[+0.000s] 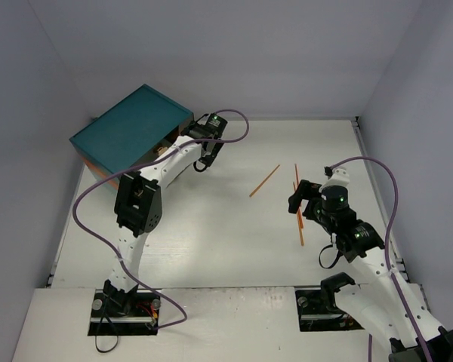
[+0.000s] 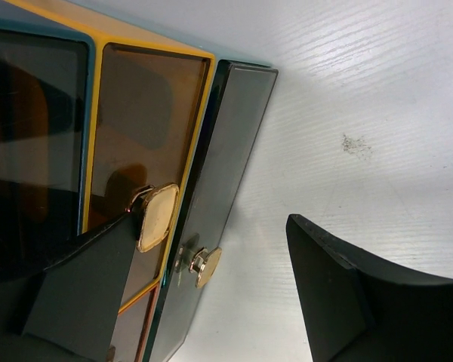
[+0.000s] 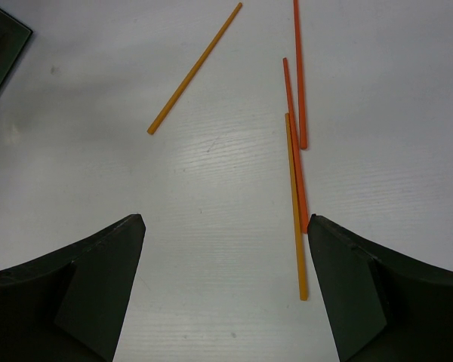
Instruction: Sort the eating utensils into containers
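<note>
Over the white counter (image 1: 211,241), left jaws gape empty at a drawer knob (image 2: 204,265) I'd pull, right jaws likewise above chopsticks (image 3: 294,204).

Probably robot lab: grey walls (image 1: 211,53), white table (image 1: 211,241), 2 bolted arms (image 1: 140,202).

**Reaching out: left arm (image 1: 140,200) and right arm (image 1: 359,237)**

The left arm stretches toward 1 o'clock, and the left gripper (image 1: 202,158) has its jaws spread. The right arm leans toward 11 o'clock, and the right gripper (image 1: 306,198) has its jaws wide apart.
</note>
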You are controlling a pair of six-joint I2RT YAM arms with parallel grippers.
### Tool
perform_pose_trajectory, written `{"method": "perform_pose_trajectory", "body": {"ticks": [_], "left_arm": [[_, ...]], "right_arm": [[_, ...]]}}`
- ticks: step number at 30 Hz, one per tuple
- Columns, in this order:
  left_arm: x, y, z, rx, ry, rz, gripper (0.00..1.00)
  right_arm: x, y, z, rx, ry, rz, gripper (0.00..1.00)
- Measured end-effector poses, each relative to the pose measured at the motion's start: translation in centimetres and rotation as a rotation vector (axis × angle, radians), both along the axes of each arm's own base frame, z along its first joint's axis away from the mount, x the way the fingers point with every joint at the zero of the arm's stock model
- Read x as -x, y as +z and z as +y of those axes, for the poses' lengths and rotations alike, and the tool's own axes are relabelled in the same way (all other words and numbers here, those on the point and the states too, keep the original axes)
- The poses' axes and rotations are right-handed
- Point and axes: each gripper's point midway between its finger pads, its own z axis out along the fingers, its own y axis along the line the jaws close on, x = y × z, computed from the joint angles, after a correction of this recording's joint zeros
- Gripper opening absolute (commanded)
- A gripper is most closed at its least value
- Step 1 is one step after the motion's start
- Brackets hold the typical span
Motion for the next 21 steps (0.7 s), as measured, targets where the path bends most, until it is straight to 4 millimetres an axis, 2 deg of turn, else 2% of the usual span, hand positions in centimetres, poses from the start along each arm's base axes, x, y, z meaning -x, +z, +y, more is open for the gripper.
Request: {"method": "perform_pose_trajectory", "body": {"ticks": [6,13,17,21], "left_arm": [[0.7,0.3,-1.3,0.085,0.003,0.006,0.75],[4.7,1.6,-6.4,0.226,-0.067,0.056,0.75],[6.8,3.7,-9.0,0.283,-0.123,0.045,0.79],[7.6,6.5,-9.5,0.319,-0.147,0.004,0.80]], "right_arm": [[0.0,0.1,0.0,0.001,0.000,-0.005,0.87],[0.0,0.1,-0.1,0.011,0.006,-0.006,0.87],[0.0,0.1,-0.1,0.023,0.014,-0.008,0.87],[0.0,0.0,-0.2,0.028,0.017,-0.007,0.87]]}}
